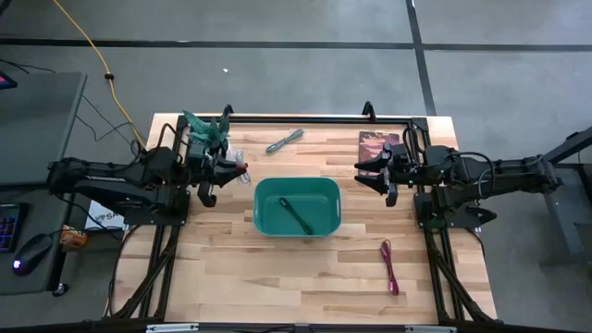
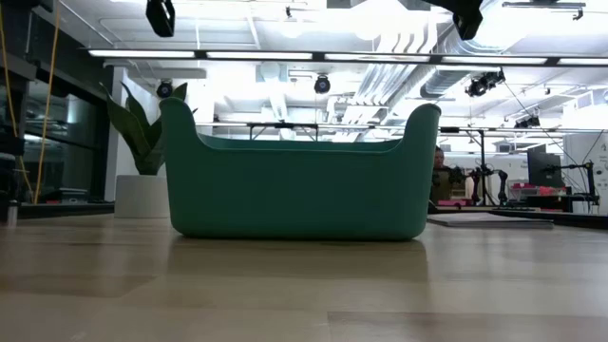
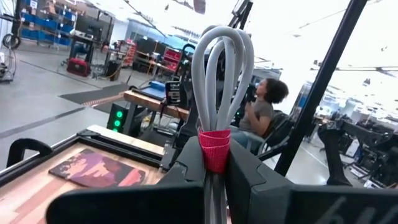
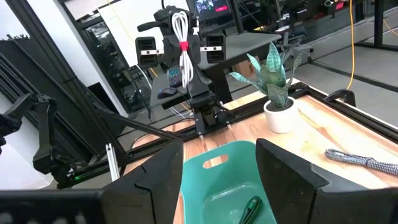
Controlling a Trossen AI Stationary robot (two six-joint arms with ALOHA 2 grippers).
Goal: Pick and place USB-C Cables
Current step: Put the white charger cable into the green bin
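My left gripper (image 1: 231, 171) is raised over the table's left part, left of the teal bin (image 1: 296, 205), and is shut on the white cable with the red band (image 3: 221, 68). This cable also shows in the right wrist view (image 4: 181, 31). My right gripper (image 4: 221, 180) is open and empty, raised right of the bin (image 4: 217, 186). The dark green cable (image 1: 298, 215) lies on the bin's floor. The grey cable (image 1: 284, 141) lies on the table beyond the bin. The magenta-red cable (image 1: 389, 266) lies on the table near the right front. My left gripper pinches the white cable between its two fingers (image 3: 249, 177), at and just below the red band (image 3: 214, 146). The fingers come level from the table's left. The cable stands upright, its looped end (image 3: 221, 43) up, lifted clear of the table.
A potted plant (image 1: 208, 129) stands at the far left, close behind my left gripper. A dark flat book (image 1: 377, 143) lies at the far right. The low view shows the bin (image 2: 294, 180) standing on the wood table. A person (image 3: 264, 106) sits beyond the table's right side.
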